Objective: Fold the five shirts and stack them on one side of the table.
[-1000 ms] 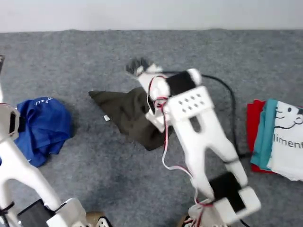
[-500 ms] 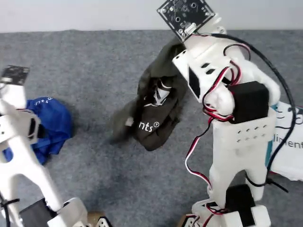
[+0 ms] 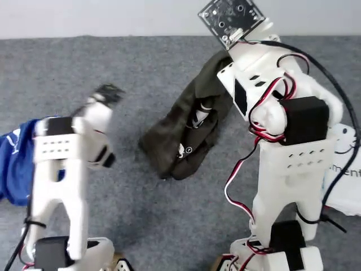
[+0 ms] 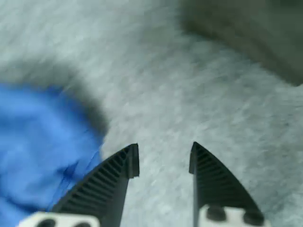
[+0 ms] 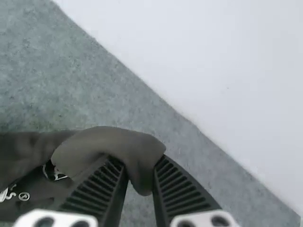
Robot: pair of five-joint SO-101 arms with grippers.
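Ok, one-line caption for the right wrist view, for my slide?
Right gripper clamped on a fold of the dark olive shirt, held above the grey table with the white wall behind.

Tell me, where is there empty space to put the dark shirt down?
Bare table lies along the wall, beyond the blue shirt. More lies near the front, between the two arms, this side of the dark shirt hanging from the right end effector. The right edge is crowded by that arm and the folded shirts.
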